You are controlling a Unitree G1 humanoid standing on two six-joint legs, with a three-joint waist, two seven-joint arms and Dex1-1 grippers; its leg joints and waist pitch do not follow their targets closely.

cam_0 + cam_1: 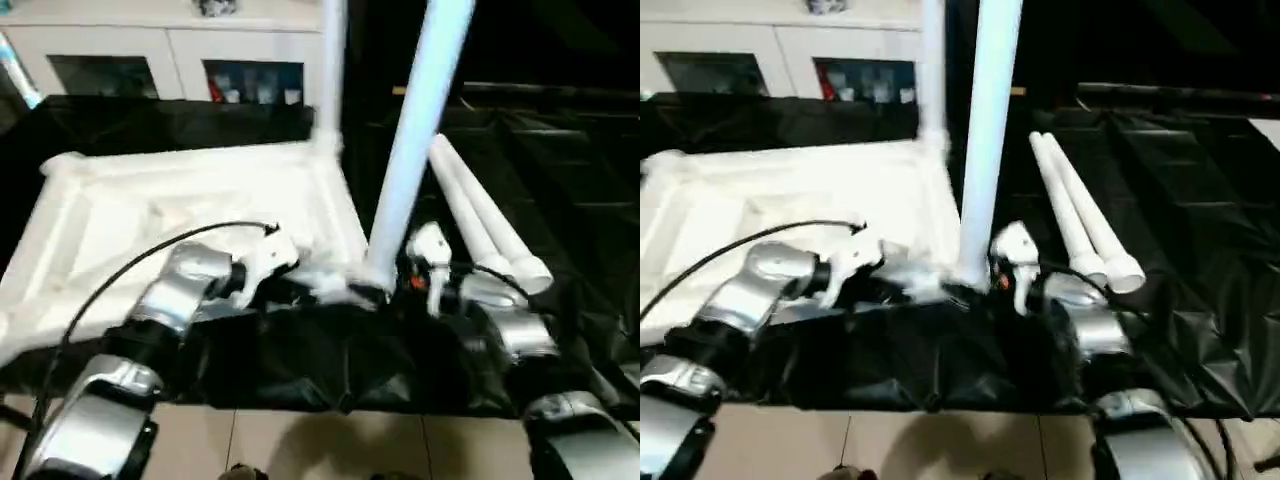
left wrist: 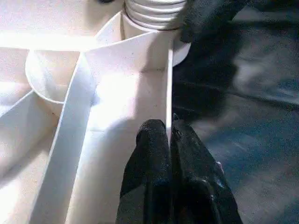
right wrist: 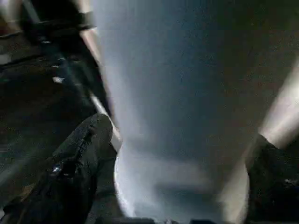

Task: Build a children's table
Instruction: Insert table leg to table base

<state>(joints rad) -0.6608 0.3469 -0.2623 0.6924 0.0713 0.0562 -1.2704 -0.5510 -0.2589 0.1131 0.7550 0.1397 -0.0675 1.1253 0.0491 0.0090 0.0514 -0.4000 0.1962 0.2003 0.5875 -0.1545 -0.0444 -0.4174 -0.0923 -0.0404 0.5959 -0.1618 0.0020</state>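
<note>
The white tabletop [image 1: 200,190] lies underside up on a black sheet. One white leg [image 1: 415,130] stands upright in its near right corner socket, and a second leg [image 1: 333,60] stands at the far right corner. Two loose legs [image 1: 480,220] lie side by side on the sheet to the right. My left gripper [image 2: 169,135] is shut on the tabletop's thin rim wall [image 2: 168,93] just beside that near socket. My right gripper [image 3: 182,144] is open, with one black finger [image 3: 88,140] on each side of the near leg's base [image 3: 177,93].
A white cabinet [image 1: 170,60] with glass doors stands behind the tabletop. The black sheet [image 1: 560,180] spreads wide to the right of the loose legs. Pale floor tiles [image 1: 330,440] show at the near edge, between my forearms.
</note>
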